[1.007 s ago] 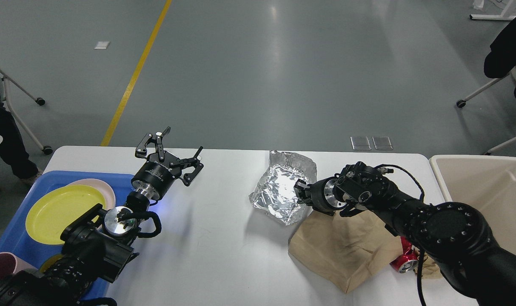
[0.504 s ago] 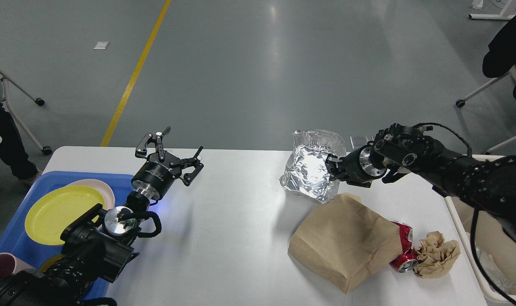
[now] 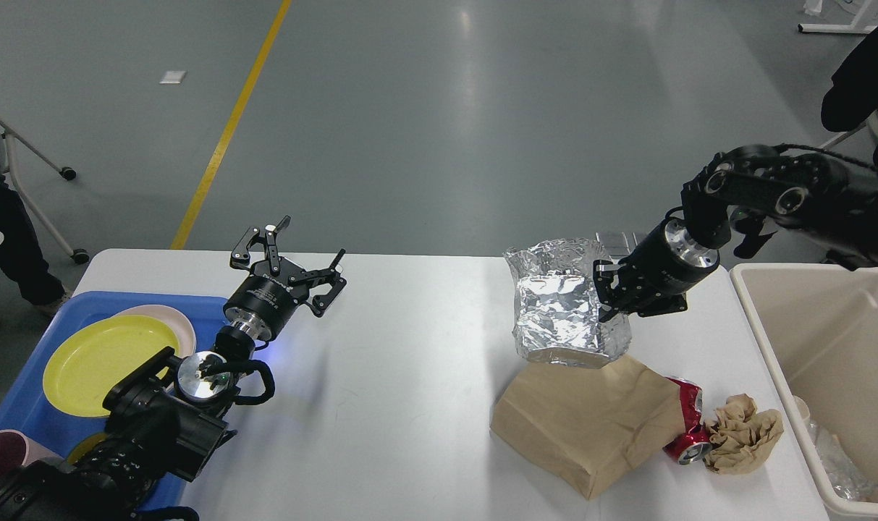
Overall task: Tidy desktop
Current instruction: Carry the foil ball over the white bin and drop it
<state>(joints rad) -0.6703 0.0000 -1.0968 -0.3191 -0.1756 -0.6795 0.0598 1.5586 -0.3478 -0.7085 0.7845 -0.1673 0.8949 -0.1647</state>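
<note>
Right end effector (image 3: 606,293) gripping crumpled foil (image 3: 562,311) above desktop (image 3: 395,376), no legible writing

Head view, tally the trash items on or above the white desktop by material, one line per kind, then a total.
Foil: 1, the crumpled silver foil bag, held above the white desktop by the right hand
Paper: 2, the flat brown paper bag and the crumpled brown paper ball
Metal: 1, the crushed red can
Total: 4
</note>
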